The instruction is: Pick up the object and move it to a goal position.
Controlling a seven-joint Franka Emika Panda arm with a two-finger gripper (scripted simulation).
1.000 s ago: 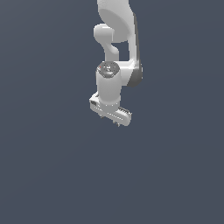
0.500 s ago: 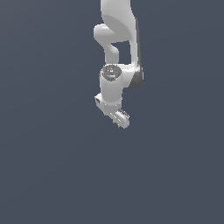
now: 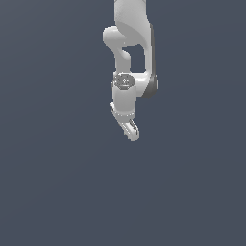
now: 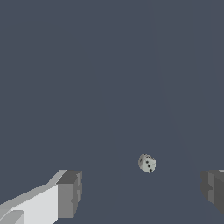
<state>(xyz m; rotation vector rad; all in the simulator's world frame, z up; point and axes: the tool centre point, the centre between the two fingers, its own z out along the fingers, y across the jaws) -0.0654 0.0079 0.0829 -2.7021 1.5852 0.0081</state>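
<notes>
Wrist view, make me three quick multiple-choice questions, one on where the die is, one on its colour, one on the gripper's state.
1. Where does the die lie?
A. Between the fingers, apart from both
B. Clamped in the fingers
C. On top of the arm

2. What colour is the die?
A. Red
B. Pale grey with dark pips
C. Green

3. How is the gripper?
A. Shut on the die
B. Shut, empty
C. Open

Answers: 1 A, floor shows on both sides; 2 B, pale faces with dark pips; 3 C, wide gap between fingers.

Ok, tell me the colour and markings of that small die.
The die is off-white with small black dots, shown best in the wrist view; the exterior view doesn't show it.
</notes>
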